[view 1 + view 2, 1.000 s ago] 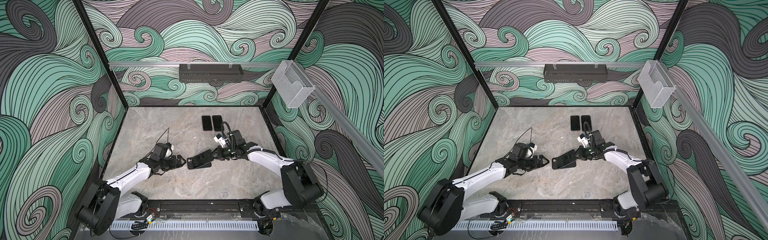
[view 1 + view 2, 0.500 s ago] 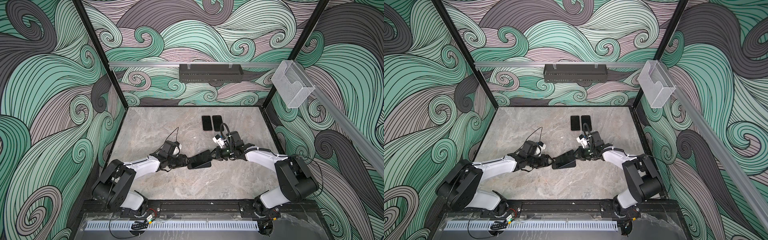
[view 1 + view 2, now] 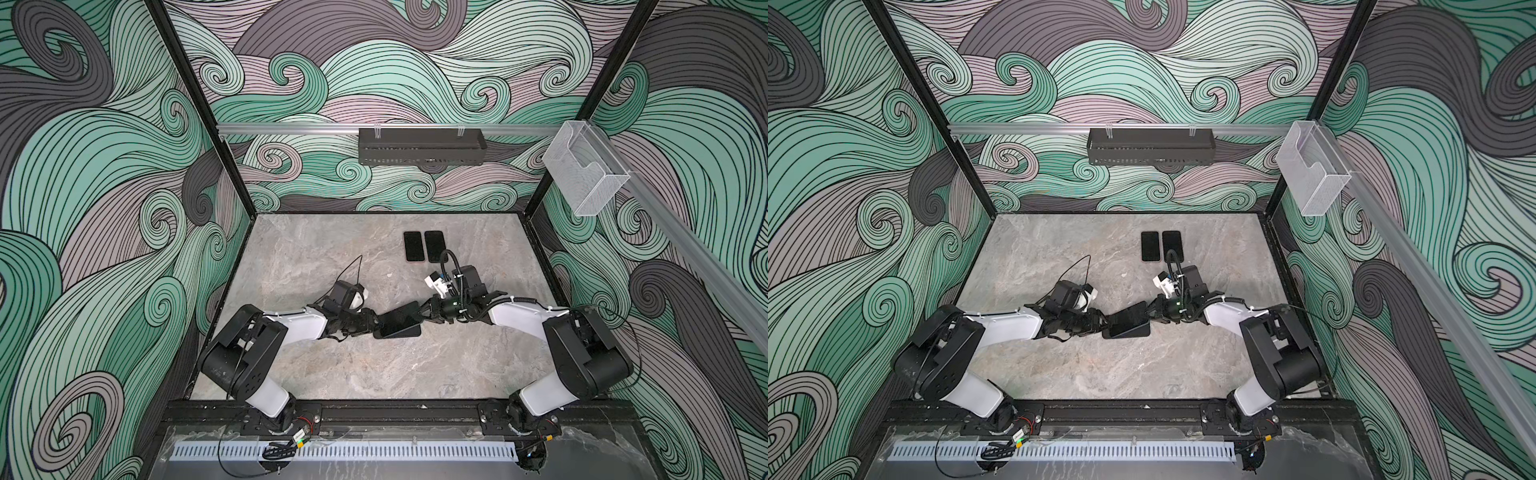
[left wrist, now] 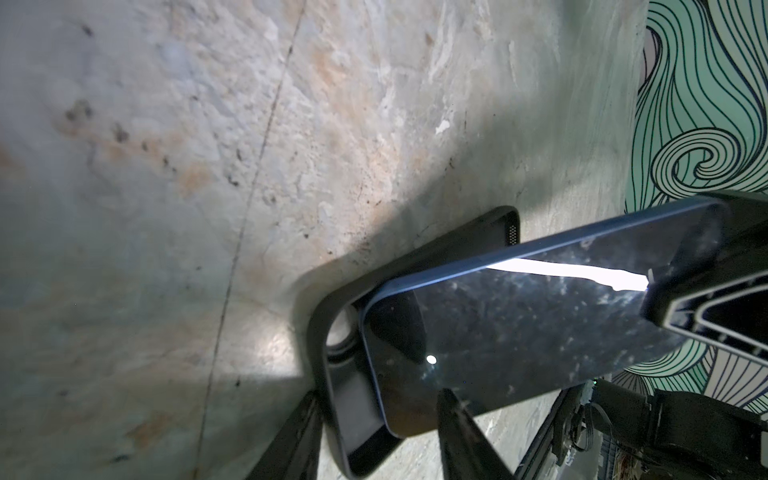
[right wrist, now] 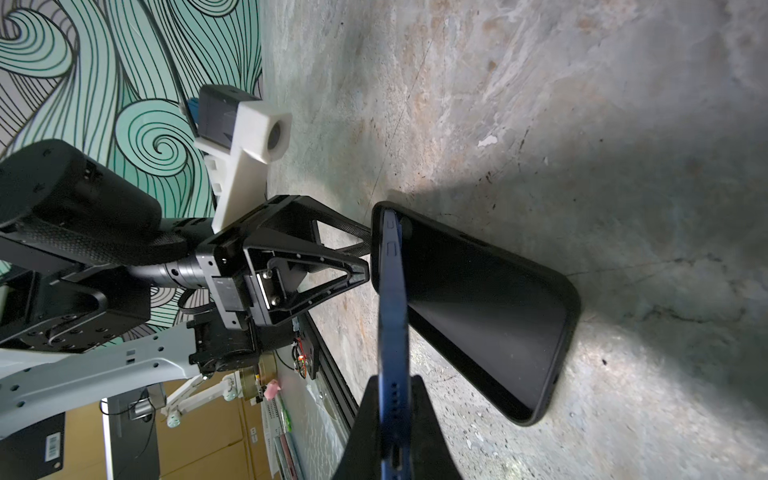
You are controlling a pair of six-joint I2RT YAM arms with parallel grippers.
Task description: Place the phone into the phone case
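Progress: left gripper (image 3: 372, 323) has swung in, jaws narrowing astride the case (image 4: 332, 399) end; whether they grip, I can't tell. Right gripper (image 5: 392, 380) clamps the phone (image 4: 519, 324), tilted, one end tucked in the case, so pressing it home looks next.

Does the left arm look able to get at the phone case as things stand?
Likely yes: the left gripper straddles one end of the phone case. The phone, tilted in the shut right gripper, rests in that end without blocking it.
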